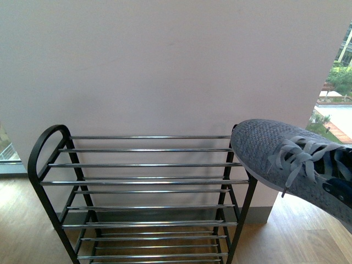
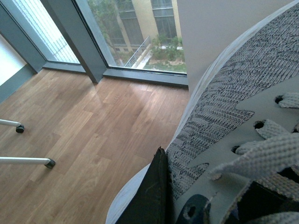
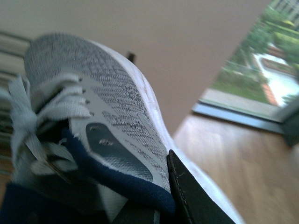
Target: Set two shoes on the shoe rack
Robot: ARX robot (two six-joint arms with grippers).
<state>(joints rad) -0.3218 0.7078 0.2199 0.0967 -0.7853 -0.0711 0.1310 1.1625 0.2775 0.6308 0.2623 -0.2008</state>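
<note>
Front: shoe rack stands on the wood floor against the white wall. All visible rod shelves are bare. Grey sneaker comes in from the right, in the air and tilted, with its toe over the rack's top right corner. Can't tell if it touches the frame. Neither arm is visible here.

Left wrist: a grey sneaker fills the right half, with the floor well below it. The left claw pinches the shoe's side wall. One dark finger lies flat on the outside knit and the other is hidden. Can't tell if this is the same shoe as in the front view. Two thin metal legs at the edge, window behind.

Right wrist: blurry. Grey sneaker seen close, laces and navy collar showing. The right claw is clamped on the collar edge, black finger on the outside, its mate not visible. The toe points toward the wall.
</note>
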